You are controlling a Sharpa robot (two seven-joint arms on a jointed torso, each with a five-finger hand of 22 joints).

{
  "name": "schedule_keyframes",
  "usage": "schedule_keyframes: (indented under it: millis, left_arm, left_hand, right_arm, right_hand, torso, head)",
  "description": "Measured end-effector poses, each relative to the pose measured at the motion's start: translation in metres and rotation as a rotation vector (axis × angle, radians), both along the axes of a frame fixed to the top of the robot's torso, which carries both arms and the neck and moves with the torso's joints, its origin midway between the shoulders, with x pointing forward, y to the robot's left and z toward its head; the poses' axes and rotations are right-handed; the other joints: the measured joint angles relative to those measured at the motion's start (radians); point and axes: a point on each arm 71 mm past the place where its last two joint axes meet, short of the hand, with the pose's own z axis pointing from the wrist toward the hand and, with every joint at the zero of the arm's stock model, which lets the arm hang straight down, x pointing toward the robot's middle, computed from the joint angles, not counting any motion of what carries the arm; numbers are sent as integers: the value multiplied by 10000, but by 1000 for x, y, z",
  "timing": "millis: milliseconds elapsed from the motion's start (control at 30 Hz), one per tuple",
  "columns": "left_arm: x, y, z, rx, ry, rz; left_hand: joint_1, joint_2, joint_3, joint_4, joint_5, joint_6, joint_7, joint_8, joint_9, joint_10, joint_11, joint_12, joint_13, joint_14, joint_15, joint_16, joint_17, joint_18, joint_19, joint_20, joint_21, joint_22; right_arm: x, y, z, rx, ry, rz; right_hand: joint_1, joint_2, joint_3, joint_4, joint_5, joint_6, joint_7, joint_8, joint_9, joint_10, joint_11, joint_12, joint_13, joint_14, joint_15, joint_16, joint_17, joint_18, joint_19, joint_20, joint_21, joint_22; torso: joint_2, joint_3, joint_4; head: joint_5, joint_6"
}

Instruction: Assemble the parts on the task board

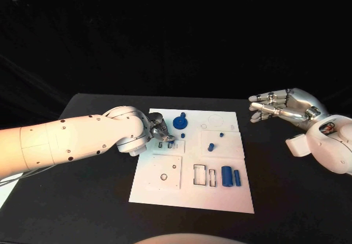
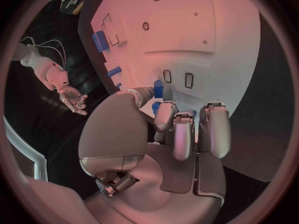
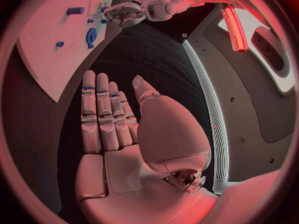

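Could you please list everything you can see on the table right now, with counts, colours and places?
Black table: one, black, under everything.
White flat task board: one, white, in the middle of the table, with round holes and rectangular slots.
Blue round disc part: one, blue, on the board's far half, near the left hand.
Blue cylinder part: one, blue, lying on the board's near right area, with a thinner blue bar beside it.
Small blue peg parts: a few, blue, around the board's middle; exact count hard to tell.
Left hand: one, silver, over the board's left edge, fingers curled at a small blue part; whether it grips it is unclear.
Right hand: one, silver, raised off the board to its right, holding nothing.
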Motion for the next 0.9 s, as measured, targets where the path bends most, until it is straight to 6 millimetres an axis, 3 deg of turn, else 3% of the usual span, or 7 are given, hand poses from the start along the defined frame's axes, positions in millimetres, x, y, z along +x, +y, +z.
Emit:
schedule_keyframes:
  millis: [767, 900]
  left_arm:
    - [0, -1, -7, 546, 299, -150]
    - [0, -1, -8, 562, 330, -184]
  left_hand:
    - [-83, -81, 101, -98, 0, 31, 8, -19, 21, -2, 1, 0, -14, 0, 1, 0, 6, -1, 0, 0, -1, -1]
    - [-161, -108, 253, -249, 0, 32, 10, -19, 25, -2, 2, 0, -14, 0, 1, 0, 6, 0, 0, 0, -1, 0]
  right_arm:
    - [0, 0, 0, 4, 1, 1]
    - [0, 0, 0, 4, 1, 1]
  right_hand:
    - [0, 0, -28, 28, 0, -30, 29, 0, 0, -35, 36, 0, -9, 0, 0, 0, -9, 1, 0, 0, 1, -20]
    - [0, 0, -28, 27, 4, -30, 29, 0, 0, -34, 36, 0, -10, 0, 0, 0, -8, 0, 1, 1, -4, -19]
  torso:
    - [-1, -8, 10]
    - [-2, -5, 9]
  head:
    - [40, -81]
    - [43, -81]
